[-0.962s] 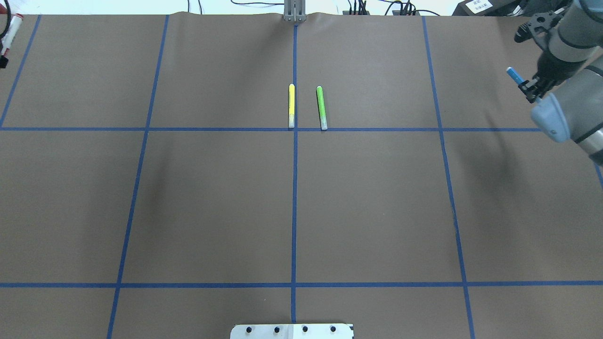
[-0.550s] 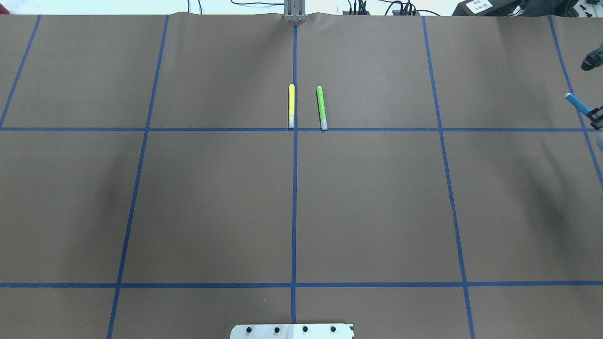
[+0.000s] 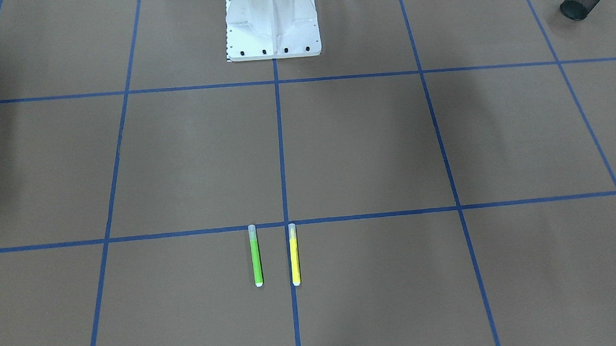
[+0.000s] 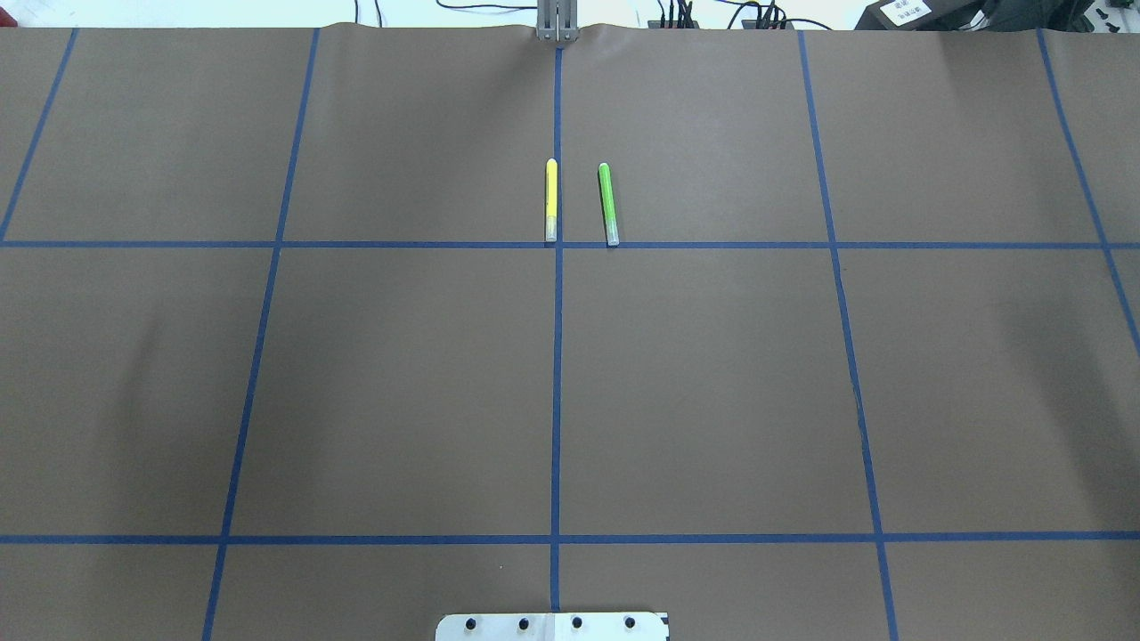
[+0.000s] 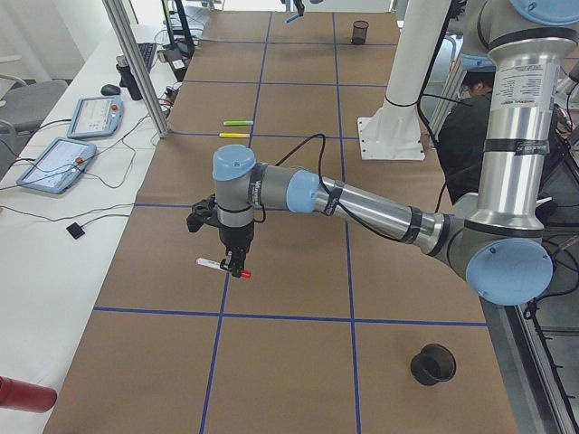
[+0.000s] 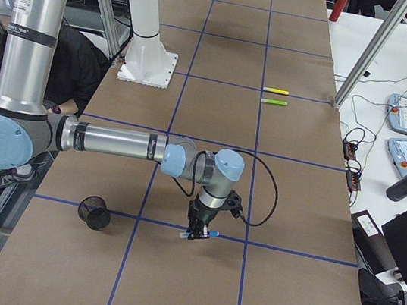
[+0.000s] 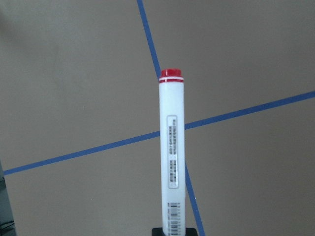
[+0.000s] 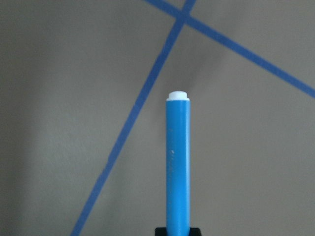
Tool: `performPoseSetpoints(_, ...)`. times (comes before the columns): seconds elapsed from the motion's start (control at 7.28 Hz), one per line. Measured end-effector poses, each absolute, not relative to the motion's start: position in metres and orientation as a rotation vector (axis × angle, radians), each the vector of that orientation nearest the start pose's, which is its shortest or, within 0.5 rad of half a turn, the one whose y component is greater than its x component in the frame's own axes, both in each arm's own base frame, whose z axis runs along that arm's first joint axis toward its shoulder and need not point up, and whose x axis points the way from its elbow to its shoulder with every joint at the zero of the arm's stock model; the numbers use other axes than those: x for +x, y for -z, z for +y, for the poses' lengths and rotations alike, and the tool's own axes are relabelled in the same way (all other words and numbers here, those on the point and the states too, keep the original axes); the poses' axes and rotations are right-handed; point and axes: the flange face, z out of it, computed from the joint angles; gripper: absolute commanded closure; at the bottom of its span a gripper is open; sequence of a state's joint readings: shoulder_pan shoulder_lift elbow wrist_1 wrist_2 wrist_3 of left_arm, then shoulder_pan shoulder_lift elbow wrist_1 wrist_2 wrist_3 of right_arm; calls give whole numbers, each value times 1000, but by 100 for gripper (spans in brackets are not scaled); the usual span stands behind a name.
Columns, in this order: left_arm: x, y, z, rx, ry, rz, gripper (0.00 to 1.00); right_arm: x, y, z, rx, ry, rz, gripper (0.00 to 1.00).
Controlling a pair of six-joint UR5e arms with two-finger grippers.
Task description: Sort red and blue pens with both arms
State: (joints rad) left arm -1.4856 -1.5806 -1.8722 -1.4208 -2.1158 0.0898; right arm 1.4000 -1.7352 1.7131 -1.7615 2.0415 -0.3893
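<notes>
1. On the tabletop (image 4: 401, 383), across from the base (image 4: 552, 626), two markers lie side by side: the left marker (image 4: 551, 200) just left of the centre line, the right marker (image 4: 608, 203) right of it.
2. The left end effector (image 5: 237, 269) holds the left pen (image 5: 213, 264) above the tabletop's left end; the left cup (image 5: 433, 363) stands nearer the robot's side.
3. The right end effector (image 6: 195, 233) holds the right pen (image 6: 209, 233) above the right end; the right cup (image 6: 95, 213) stands robot-side.

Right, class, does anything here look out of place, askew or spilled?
Nothing stands out. The yellow marker and green marker lie neatly parallel; the left hand grips the red-capped marker, the right hand the blue marker.
</notes>
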Motion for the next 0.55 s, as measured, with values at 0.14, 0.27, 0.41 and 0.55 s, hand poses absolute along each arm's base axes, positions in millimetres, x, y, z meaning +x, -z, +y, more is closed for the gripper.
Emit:
performPoseSetpoints(0.14, -41, -533, -483, 164, -215, 542, 100, 31, -704, -391, -247, 518, -519, 100)
performPoseSetpoints(0.27, -42, -531, -473, 168, -216, 541, 100, 37, -701, -374, -343, 529, -546, 100)
performPoseSetpoints(0.41, -43, -528, -468, 175, -218, 541, 100, 40, -696, -359, -441, 528, -572, 100)
performPoseSetpoints(0.55, -43, -525, -465, 180, -219, 541, 100, 44, -691, -344, -530, 514, -601, 100)
